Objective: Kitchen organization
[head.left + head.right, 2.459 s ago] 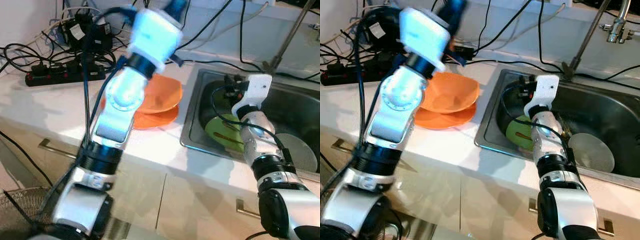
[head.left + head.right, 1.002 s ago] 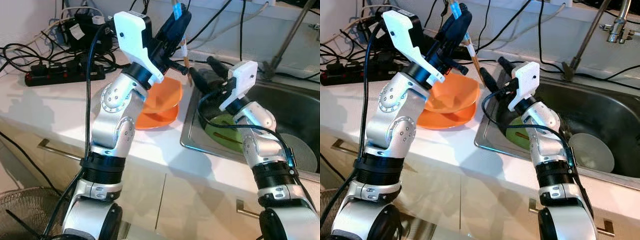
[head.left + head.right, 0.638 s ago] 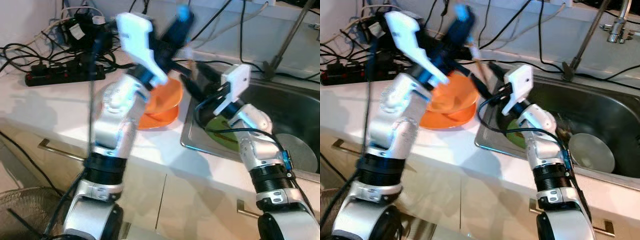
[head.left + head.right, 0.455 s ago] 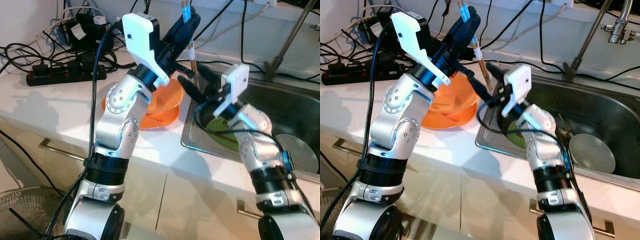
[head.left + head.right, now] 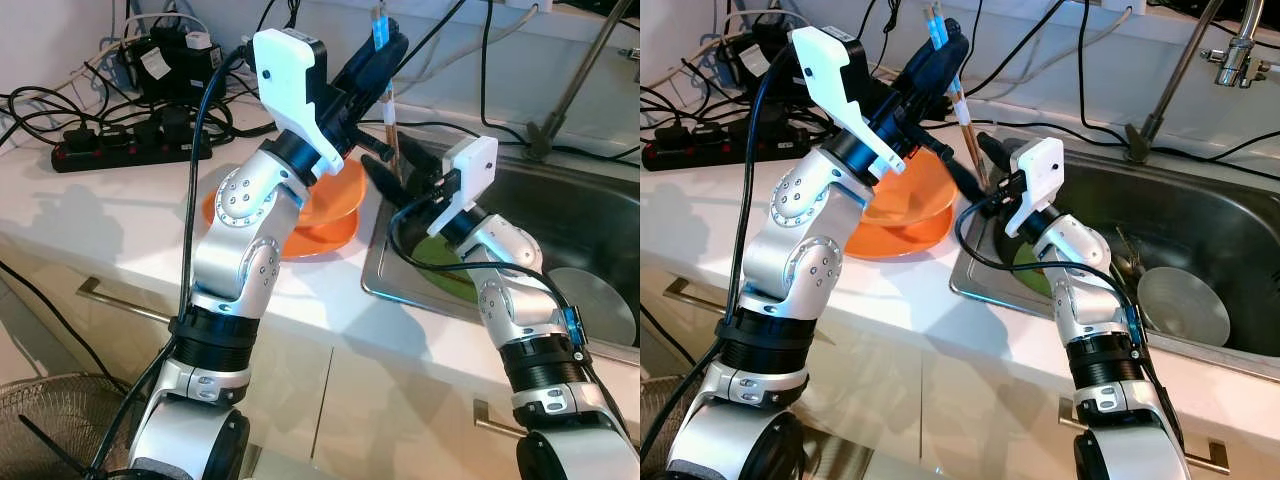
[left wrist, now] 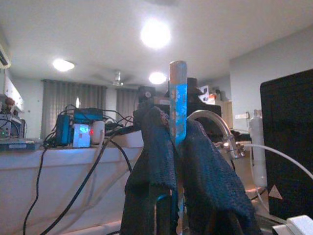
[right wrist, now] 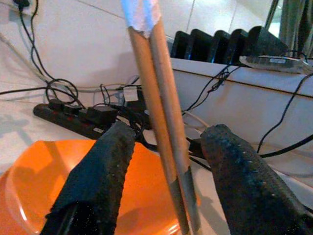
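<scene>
Between the spread right gripper (image 7: 161,183) fingers hang chopsticks (image 7: 164,147), clamped by left gripper (image 5: 936,55); early release drops them.

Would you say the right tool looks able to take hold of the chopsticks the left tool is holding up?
Probably yes: the right tool is open, its fingers either side of the chopsticks; nothing between.

Left claw (image 5: 381,62) grips chopsticks (image 5: 387,95) upright; right claw (image 5: 388,166) gapes alongside.

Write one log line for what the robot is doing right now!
left gripper: shut on chopsticks | right gripper: open around chopsticks | above orange bowl, beside sink
</scene>
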Controlling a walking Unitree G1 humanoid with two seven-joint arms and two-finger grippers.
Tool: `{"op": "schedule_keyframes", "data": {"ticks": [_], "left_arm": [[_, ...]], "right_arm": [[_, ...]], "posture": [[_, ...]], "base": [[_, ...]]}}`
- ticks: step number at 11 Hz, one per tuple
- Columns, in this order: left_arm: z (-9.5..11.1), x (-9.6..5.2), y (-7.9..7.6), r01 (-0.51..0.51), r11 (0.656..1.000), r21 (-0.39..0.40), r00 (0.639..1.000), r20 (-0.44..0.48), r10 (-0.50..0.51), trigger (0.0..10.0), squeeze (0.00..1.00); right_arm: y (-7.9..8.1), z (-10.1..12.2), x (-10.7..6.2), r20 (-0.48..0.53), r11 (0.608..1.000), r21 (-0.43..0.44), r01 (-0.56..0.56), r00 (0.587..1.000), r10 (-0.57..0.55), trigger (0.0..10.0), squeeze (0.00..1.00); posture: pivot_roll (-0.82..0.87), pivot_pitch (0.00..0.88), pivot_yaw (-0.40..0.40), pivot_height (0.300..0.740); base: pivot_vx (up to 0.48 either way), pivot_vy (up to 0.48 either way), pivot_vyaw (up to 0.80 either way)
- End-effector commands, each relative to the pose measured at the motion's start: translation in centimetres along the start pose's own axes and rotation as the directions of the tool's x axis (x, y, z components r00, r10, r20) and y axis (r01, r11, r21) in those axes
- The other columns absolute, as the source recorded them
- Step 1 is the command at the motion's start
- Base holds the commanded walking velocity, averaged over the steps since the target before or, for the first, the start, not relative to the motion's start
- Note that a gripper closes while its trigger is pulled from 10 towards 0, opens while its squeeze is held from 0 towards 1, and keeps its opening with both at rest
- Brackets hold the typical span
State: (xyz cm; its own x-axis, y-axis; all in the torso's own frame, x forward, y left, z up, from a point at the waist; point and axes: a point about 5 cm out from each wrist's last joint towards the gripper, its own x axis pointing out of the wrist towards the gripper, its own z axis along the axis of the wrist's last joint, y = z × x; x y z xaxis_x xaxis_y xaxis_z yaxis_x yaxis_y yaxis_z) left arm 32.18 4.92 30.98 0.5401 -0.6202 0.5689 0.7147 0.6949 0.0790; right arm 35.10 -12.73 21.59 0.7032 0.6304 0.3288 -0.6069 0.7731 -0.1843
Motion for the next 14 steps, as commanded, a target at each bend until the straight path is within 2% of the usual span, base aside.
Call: {"op": "schedule_keyframes", "data": {"ticks": [1, 7, 8, 12, 13, 14], "left_arm": [[0.2, 0.1, -0.5, 0.030, 1.000, 0.001, 1.000, 0.000, -0.030, 10.0, 0.00], [0.3, 0.3, -0.7, 0.036, 0.999, 0.010, 0.999, 0.002, -0.036, 10.0, 0.00], [0.2, 0.3, -0.5, 0.022, 1.000, 0.009, 1.000, -0.001, -0.022, 10.0, 1.00], [0.2, 0.3, -0.4, 0.014, 1.000, 0.005, 1.000, -0.003, -0.014, 10.0, 1.00], [0.2, 0.3, -0.3, 0.005, 1.000, 0.014, 1.000, -0.003, -0.004, 10.0, 0.96], [0.2, 0.2, -0.3, -0.003, 1.000, 0.021, 1.000, -0.009, 0.003, 10.0, 0.00]], "right_arm": [[-0.5, 0.5, 0.2, 0.017, 1.000, -0.016, 0.020, 1.000, -0.020, 0.0, 0.00], [-0.5, 0.6, 0.4, 0.022, 1.000, -0.014, 0.021, 1.000, -0.021, 0.0, 0.00], [-0.5, 0.6, 0.4, 0.022, 1.000, -0.014, 0.023, 0.999, -0.023, 0.0, 0.00], [-1.2, 0.7, 0.4, 0.029, 0.997, -0.014, 0.070, 0.997, -0.070, 0.0, 0.00], [-1.8, 0.8, 0.4, 0.029, 0.993, -0.016, 0.117, 0.993, -0.117, 0.0, 0.00], [-2.8, 0.7, 0.2, 0.015, 0.982, -0.023, 0.187, 0.982, -0.187, 0.0, 0.00]], "posture": [[0.20, 0.000, -0.034, 0.740], [0.21, 0.000, -0.039, 0.740], [0.21, 0.000, -0.037, 0.740], [0.21, 0.000, -0.039, 0.740], [0.21, 0.000, -0.039, 0.740], [0.21, 0.000, -0.038, 0.740]], "base": [[0.000, 0.000, 0.00], [0.000, 0.000, 0.00], [0.000, 0.000, 0.00], [0.000, 0.000, 0.00], [0.000, 0.000, 0.00], [0.000, 0.000, 0.00]]}}
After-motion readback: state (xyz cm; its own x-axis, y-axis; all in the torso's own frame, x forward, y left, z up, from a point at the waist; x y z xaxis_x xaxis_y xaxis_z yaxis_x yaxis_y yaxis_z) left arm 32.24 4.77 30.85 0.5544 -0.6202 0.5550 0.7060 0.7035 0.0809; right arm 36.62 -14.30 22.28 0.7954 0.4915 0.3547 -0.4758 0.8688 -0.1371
